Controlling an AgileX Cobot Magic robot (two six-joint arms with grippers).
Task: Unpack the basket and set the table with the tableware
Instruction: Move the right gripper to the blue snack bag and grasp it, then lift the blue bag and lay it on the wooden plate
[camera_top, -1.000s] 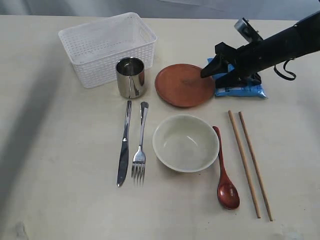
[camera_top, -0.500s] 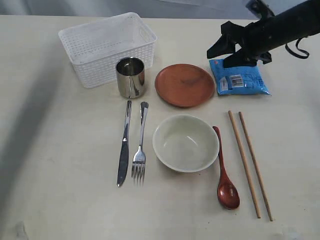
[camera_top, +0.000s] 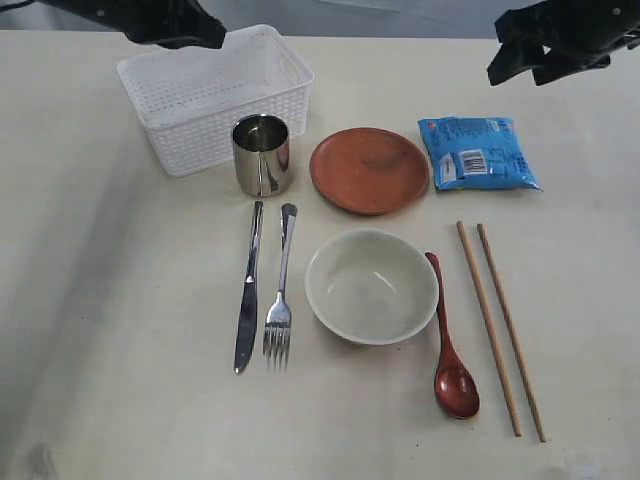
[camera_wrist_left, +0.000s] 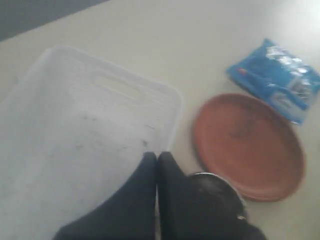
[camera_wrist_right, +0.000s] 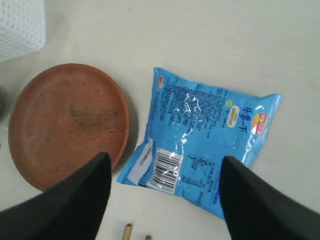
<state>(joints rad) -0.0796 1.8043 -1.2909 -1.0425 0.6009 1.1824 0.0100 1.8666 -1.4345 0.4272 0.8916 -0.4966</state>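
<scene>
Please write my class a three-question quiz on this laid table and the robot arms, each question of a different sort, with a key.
1. True or false: the knife and fork lie side by side, apart from the bowl.
2. Which item lies between the bowl and the chopsticks?
3. The left gripper is: A open, B shut, C out of sight.

Key: 1 true. 2 the spoon. 3 B.
</scene>
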